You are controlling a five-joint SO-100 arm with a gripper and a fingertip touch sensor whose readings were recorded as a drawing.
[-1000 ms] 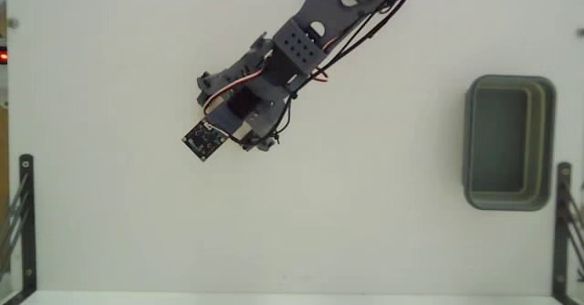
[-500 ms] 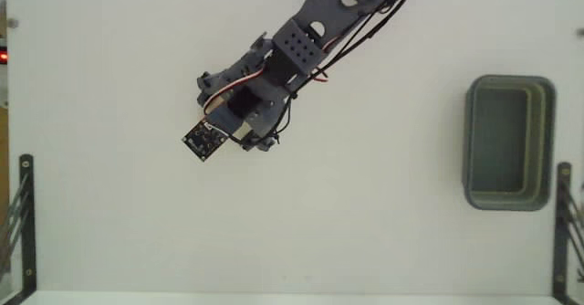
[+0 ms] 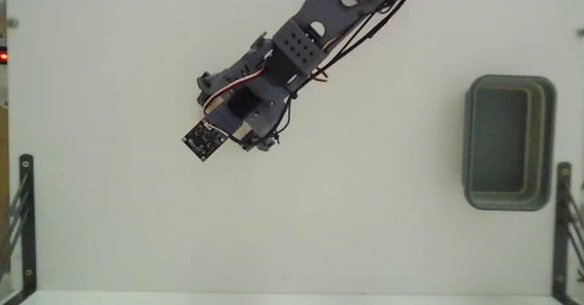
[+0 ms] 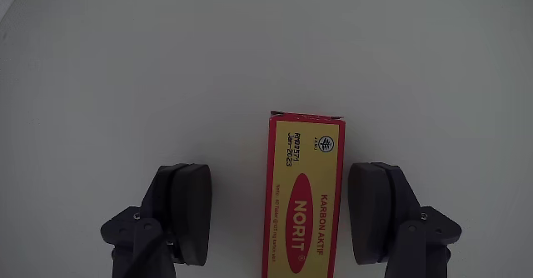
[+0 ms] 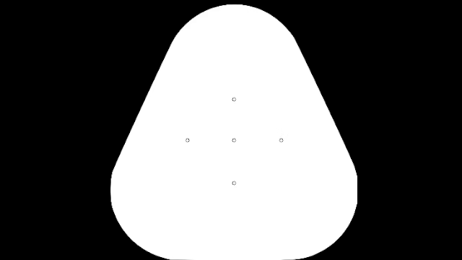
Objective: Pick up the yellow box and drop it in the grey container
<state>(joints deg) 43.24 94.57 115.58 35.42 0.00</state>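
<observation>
In the wrist view the yellow box [image 4: 311, 149] lies flat on the white table, its red oval with the word NORIT facing up. My gripper [image 4: 281, 214] is open and straddles it. The box sits nearer the right finger [image 4: 372, 210] than the left finger [image 4: 185, 210], and I cannot tell whether either touches it. In the fixed view the arm reaches down from the top, with the gripper [image 3: 239, 115] left of centre; the box is hidden beneath it. The grey container [image 3: 550, 141] stands empty at the far right, well away from the gripper.
Black metal brackets stand at the table's lower left [image 3: 26, 223] and lower right [image 3: 563, 227] edges, the right one just below the container. A small camera board [image 3: 204, 139] juts out from the wrist.
</observation>
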